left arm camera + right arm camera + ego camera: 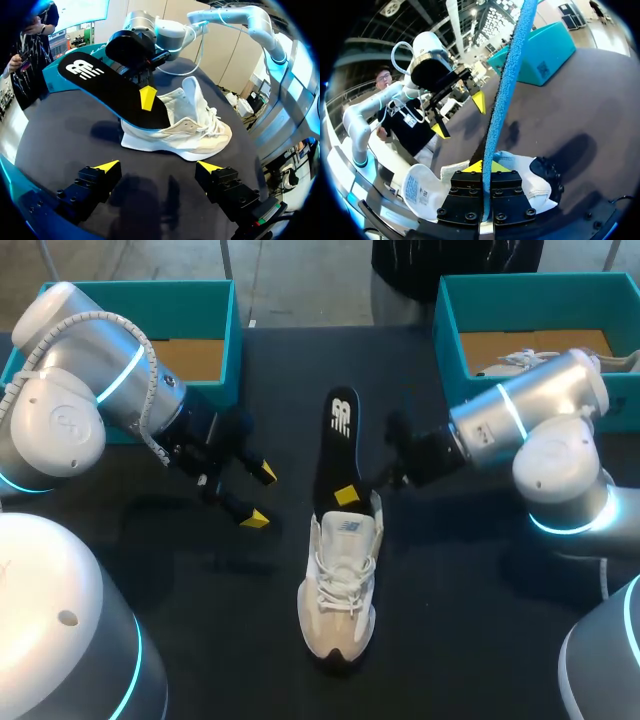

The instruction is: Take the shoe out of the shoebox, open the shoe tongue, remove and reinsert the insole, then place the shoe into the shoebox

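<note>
Head view: the white shoe (340, 585) lies mid-table with its toe toward six o'clock. The black insole (338, 455) juts from its collar toward twelve. The right gripper (346, 498), reaching in from three o'clock, pinches the insole. The left gripper (260, 495) hangs at the shoe's ten o'clock, fingers spread and holding nothing.

Left wrist view: the shoe lies ahead of the parted fingers, well apart from them.

Right wrist view: both fingers clamp the insole edge-on.

Black matte bench (200, 640), flat and wide, plain surface without pattern, soft blurred shadows lying on it, diffuse light, no hard glare
</note>
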`<state>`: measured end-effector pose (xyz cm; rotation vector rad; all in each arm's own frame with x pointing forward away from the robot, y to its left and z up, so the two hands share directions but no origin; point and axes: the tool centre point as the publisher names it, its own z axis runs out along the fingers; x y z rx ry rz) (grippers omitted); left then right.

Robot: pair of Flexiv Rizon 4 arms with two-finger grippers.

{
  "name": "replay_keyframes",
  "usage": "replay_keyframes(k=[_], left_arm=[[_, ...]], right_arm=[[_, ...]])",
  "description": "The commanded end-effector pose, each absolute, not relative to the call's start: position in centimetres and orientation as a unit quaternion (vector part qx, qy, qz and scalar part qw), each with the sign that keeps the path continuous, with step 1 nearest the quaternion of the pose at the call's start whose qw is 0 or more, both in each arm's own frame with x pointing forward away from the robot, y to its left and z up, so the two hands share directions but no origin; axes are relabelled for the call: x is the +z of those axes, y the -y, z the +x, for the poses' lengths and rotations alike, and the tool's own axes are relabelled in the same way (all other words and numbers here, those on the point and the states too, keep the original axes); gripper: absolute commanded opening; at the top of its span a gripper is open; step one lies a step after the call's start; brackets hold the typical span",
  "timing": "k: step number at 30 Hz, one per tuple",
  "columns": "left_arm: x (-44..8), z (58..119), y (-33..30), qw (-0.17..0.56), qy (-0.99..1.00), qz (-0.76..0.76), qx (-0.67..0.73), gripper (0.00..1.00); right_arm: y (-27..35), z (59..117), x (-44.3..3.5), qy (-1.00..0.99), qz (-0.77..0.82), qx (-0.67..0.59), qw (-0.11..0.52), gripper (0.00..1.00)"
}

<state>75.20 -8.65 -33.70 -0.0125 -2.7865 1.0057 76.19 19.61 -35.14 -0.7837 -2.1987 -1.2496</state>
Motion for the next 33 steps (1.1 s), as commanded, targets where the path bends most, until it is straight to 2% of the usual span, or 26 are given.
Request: replay_keyframes(k=[1,10,33], left_arm=[[-33.7,75.2,8.7,0.089,0.937,-0.004,0.337,1.0],[-33.7,75.2,8.7,0.089,0.937,-0.004,0.337,1.0],[-33.7,75.2,8.7,0.089,0.937,-0.004,0.337,1.0]], right_arm=[[-19.5,75.1,-36.6,0.806,-0.294,-0.454,0.243,0.0],[-19.4,75.2,-36.2,0.812,-0.291,-0.453,0.225,0.0],[-19.5,72.7,-37.6,0.811,-0.312,-0.437,0.234,0.0]])
